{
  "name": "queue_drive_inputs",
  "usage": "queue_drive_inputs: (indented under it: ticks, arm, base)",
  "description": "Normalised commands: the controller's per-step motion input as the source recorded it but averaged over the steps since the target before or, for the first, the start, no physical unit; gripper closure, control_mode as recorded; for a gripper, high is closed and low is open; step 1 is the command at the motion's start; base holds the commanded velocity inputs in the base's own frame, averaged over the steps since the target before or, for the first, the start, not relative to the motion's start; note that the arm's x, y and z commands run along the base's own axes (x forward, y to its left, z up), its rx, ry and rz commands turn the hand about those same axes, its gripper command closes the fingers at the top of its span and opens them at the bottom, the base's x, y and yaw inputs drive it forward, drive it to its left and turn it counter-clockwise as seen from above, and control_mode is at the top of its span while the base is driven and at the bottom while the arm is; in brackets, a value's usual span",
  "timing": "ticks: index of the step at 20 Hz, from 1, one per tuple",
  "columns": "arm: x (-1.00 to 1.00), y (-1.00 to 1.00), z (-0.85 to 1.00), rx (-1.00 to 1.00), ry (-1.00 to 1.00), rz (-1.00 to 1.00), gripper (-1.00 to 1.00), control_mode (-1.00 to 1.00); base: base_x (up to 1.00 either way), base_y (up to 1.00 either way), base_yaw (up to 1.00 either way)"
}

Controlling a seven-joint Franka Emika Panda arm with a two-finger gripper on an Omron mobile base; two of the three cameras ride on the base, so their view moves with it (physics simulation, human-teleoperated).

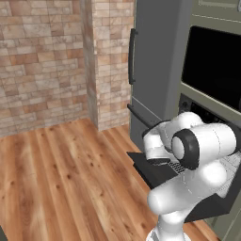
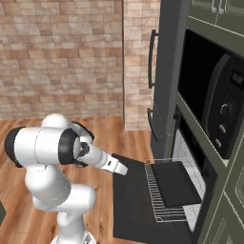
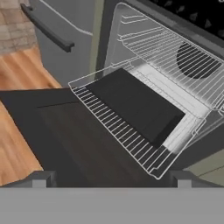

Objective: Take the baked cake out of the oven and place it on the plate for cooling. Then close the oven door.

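**Open claw poised over the pulled-out oven rack**

The two-finger gripper is spread wide and holds nothing; its dark fingertips frame the bottom of the hand view. Just beyond them lies the wide flat black drop-down oven door, lowered level. Over the door the silver wire rack is drawn out of the built-in black oven with its pale grey cavity, and on the rack sits a flat dark rectangular slab, probably the cake's tray or pan. I cannot make out a cake as such.

The step in hand looks like the reach for that slab. Done well, the claw should come in low and level over the door, take the slab's near edge squarely, and lift without snagging the wires or tipping it.

The hand view shows the rack's tilt and the round dark patch on the cavity's back wall. The right base view shows what it lacks: the white arm stretched toward the rack, and the black microwave above the oven. The left base view adds the tall grey fridge beside the oven, though the arm hides much of the rack there.
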Motion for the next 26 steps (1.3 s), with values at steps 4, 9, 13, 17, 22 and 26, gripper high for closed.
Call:
queue_drive_inputs:
  ticks: [4,9,13,17,22,26]
  arm:
    - [0.81,0.20,-0.66,0.04,-0.03,-0.23,-1.00,-1.00]
    - [0.85,-0.08,-0.74,0.12,-0.05,-0.28,-1.00,-1.00]
    - [0.68,-0.18,-0.63,0.05,-0.09,-0.35,-1.00,-1.00]
    - [0.45,-0.34,-0.47,0.00,-0.09,-0.41,-1.00,-1.00]
    - [0.31,-0.35,-0.30,-0.01,-0.10,-0.37,-1.00,-1.00]
    - [0.36,-0.30,-0.18,-0.01,-0.01,-0.35,-1.00,-1.00]
  base:
    - [0.00,0.00,0.00]
    - [0.00,0.00,0.00]
    - [0.00,0.00,0.00]
    - [0.00,0.00,0.00]
    - [0.00,0.00,0.00]
    - [0.00,0.00,0.00]
